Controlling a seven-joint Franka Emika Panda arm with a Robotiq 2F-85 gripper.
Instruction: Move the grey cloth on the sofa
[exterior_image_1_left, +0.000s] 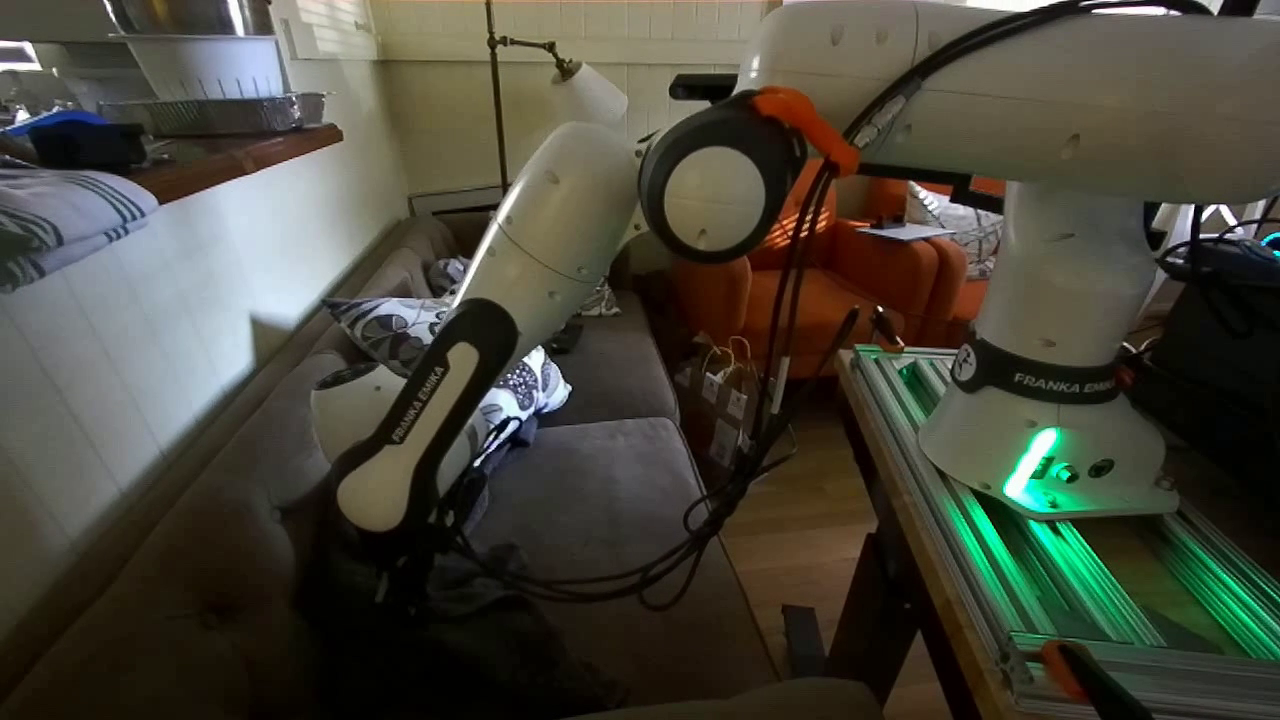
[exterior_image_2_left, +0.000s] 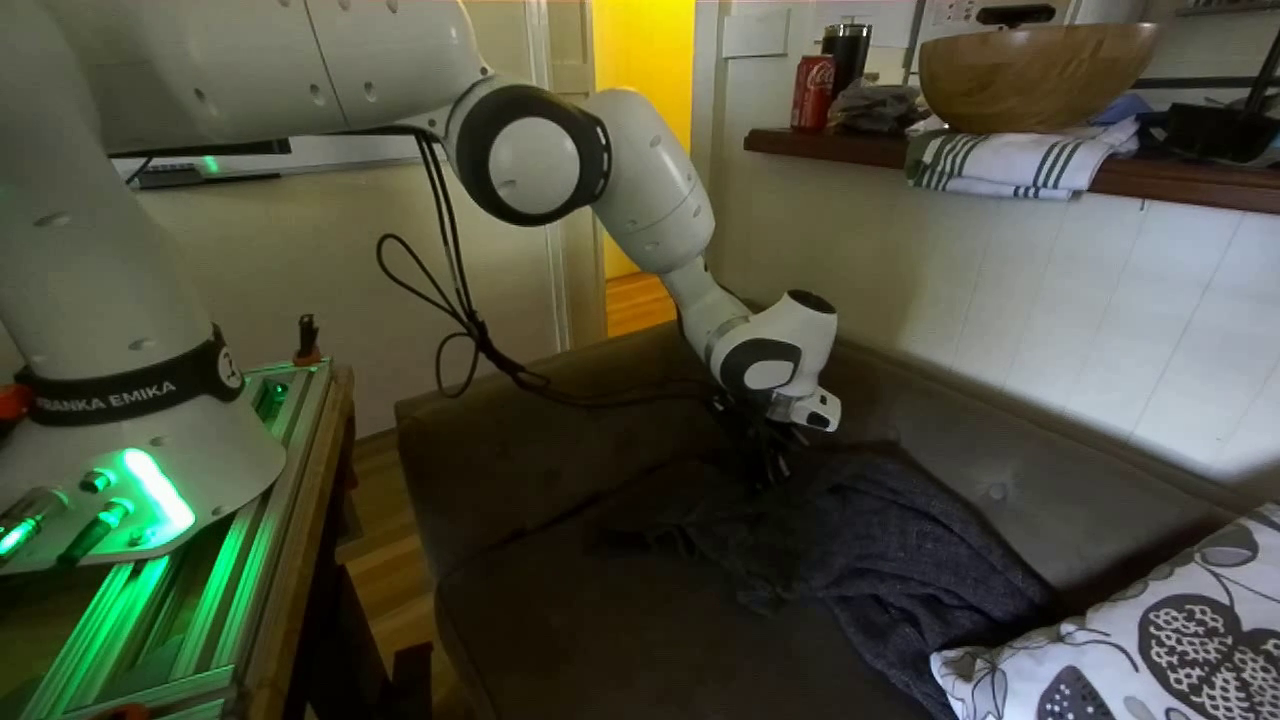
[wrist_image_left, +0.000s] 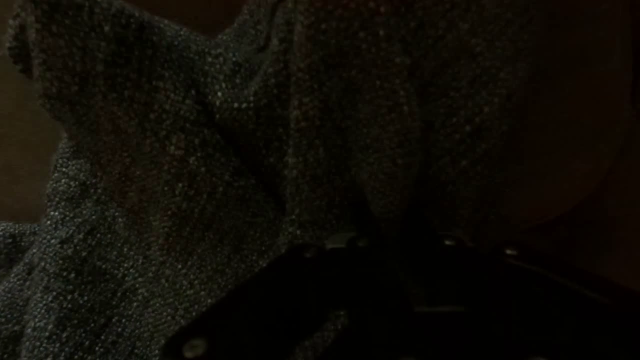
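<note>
The dark grey cloth (exterior_image_2_left: 905, 545) lies bunched on the brown-grey sofa (exterior_image_2_left: 620, 630), near its backrest and the sofa's end. In an exterior view it is a dark heap (exterior_image_1_left: 480, 610) in shadow at the bottom. My gripper (exterior_image_2_left: 775, 470) points down into the cloth; its tips are hard to see there and in the other dark exterior picture (exterior_image_1_left: 395, 585). In the very dark wrist view, the cloth (wrist_image_left: 165, 200) fills most of the picture. Its folds run together at the gripper (wrist_image_left: 392, 232), whose fingers look drawn close with cloth between them; the fingertips are hidden.
Patterned cushions (exterior_image_2_left: 1190, 630) rest on the sofa beside the cloth. The sofa backrest (exterior_image_1_left: 220, 530) and the wall stand close behind the gripper. A wooden shelf (exterior_image_2_left: 860, 147) with a bowl and towel (exterior_image_2_left: 1030, 160) juts out above. Cables (exterior_image_1_left: 640, 580) hang from the arm.
</note>
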